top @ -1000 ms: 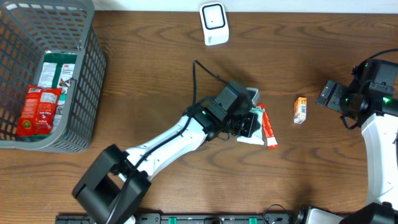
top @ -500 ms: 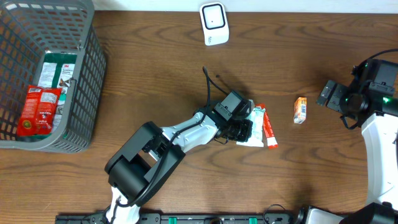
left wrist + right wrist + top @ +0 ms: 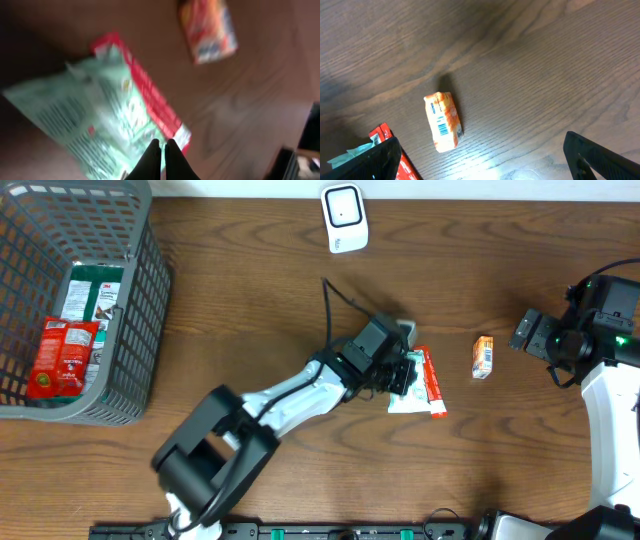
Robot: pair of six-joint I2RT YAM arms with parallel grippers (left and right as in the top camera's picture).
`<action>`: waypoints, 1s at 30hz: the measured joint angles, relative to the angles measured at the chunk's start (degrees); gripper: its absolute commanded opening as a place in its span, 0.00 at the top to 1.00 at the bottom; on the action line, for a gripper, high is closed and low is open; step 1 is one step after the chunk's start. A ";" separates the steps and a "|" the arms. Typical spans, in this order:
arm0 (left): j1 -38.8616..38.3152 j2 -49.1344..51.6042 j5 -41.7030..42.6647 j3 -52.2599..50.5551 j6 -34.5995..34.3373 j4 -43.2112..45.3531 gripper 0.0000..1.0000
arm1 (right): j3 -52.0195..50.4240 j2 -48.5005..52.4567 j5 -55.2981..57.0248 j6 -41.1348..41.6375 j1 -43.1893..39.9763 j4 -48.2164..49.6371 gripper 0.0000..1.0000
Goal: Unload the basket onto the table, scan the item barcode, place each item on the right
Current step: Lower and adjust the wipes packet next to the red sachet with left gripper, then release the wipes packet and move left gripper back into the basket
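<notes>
A flat green-and-white packet beside a red one [image 3: 428, 388] lies on the table at centre; it is blurred in the left wrist view [image 3: 100, 110]. My left gripper [image 3: 404, 374] is over its left part, with its fingertips [image 3: 162, 146] pressed together above the packet, and I see nothing gripped. A small orange box [image 3: 483, 357] lies to the right, with its barcode side up [image 3: 443, 121]; it also shows in the left wrist view [image 3: 207, 27]. My right gripper [image 3: 524, 333] stands wide open [image 3: 482, 150] right of the box, apart from it. The white scanner [image 3: 343, 218] stands at the far edge.
A grey wire basket [image 3: 140, 310] at the far left holds a red packet [image 3: 62, 358] and a green-and-white pack [image 3: 88, 292]. A black cable [image 3: 335, 298] loops up from the left wrist.
The left arm's links have swung about while its gripper stayed over the packet, shifting slightly up and right. The packet has turned a little. The right arm and the orange box have not moved.
</notes>
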 measured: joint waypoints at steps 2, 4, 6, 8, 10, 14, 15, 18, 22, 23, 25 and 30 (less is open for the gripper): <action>0.00 -1.46 -2.95 0.00 0.00 0.50 0.93 | 0.00 0.00 0.00 0.00 0.00 0.00 0.01; 0.00 -1.44 -5.33 0.00 -0.02 0.74 0.93 | 0.00 0.00 0.00 0.00 0.00 -0.02 0.01; 0.00 -0.11 -7.10 0.00 0.00 1.77 0.93 | 0.00 0.00 0.00 0.00 0.00 0.00 0.01; 0.00 1.77 -8.09 0.00 -0.02 3.34 0.93 | 0.00 0.00 0.00 0.00 0.00 -0.02 0.01; 0.00 4.15 -8.66 0.00 0.00 4.90 0.93 | 0.00 0.00 0.00 0.00 0.00 -0.02 0.01; 0.04 8.46 -8.72 0.33 -0.02 6.21 0.93 | 0.00 0.00 0.00 0.00 0.00 0.02 0.01; 0.04 8.50 -8.76 0.35 0.00 6.16 0.93 | 0.00 0.00 0.00 0.00 0.00 -0.02 0.01; 0.04 8.41 -8.63 0.39 0.48 6.14 0.93 | 0.00 0.00 0.00 0.00 0.00 -0.02 0.01; 0.04 6.67 -9.35 0.24 2.93 5.07 0.89 | 0.00 0.00 0.00 0.00 0.00 0.00 0.01; 0.09 5.46 -9.70 0.15 3.63 4.61 0.89 | 0.00 0.00 0.00 0.00 0.00 0.00 0.01; 0.76 0.94 -10.69 0.15 4.70 2.27 0.89 | 0.00 0.00 0.00 0.00 0.00 0.02 0.01; 10.80 -18.64 -15.02 8.52 6.58 -11.98 0.88 | 0.00 0.00 0.00 0.00 0.00 -0.02 0.01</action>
